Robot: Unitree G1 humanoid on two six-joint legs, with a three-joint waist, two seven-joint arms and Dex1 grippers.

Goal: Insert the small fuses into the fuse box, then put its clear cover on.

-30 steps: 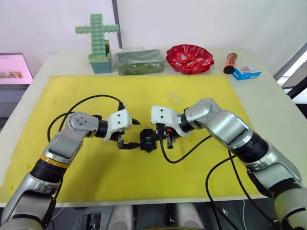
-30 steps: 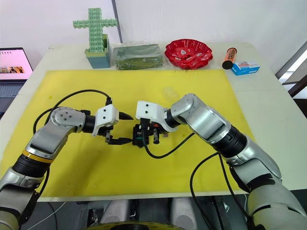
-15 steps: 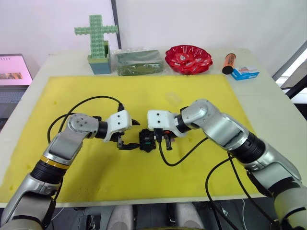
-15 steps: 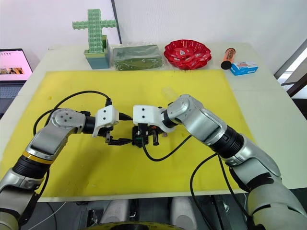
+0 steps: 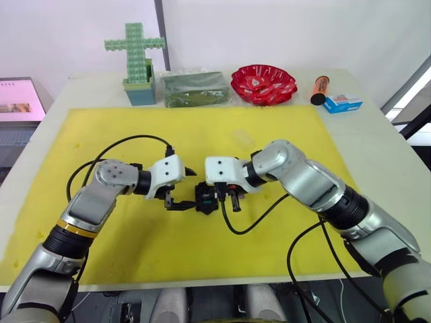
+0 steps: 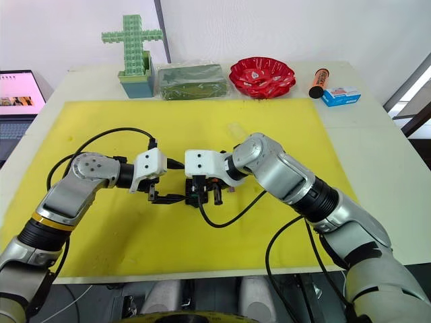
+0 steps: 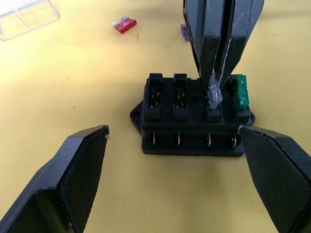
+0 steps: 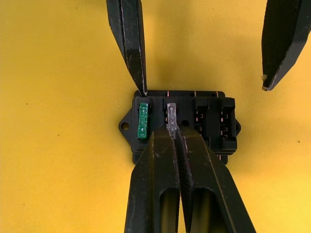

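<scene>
Right gripper (image 8: 174,130): jaws clenched on the grey fuse (image 7: 214,95), holding it at the second slot of the fuse box
Left gripper (image 7: 180,160): jaws spread wide, released, one finger on each side of the fuse box; one fingertip meets the rim beside the green fuse, the other stands apart
Finger pads (image 7: 82,167): black, cross-hatched grip texture
Fuse box (image 7: 192,116): black moulded block, four slots in a row on top, small mounting ear at each end; rests flat on the yellow mat near its middle
Green fuse (image 8: 143,121): seated in the end slot, just beside the grey fuse
Two remaining slots: open, metal contacts visible
Red fuse (image 7: 124,24): loose on the mat, well apart from the box
Purple-grey fuse (image 7: 184,31): loose on the mat, partly hidden behind the right fingers
Clear cover (image 7: 26,17): transparent, ribbed, lying on the mat away from the box
Yellow mat (image 5: 269,128): smooth, covers most of the table; bare room on all sides of the box
</scene>
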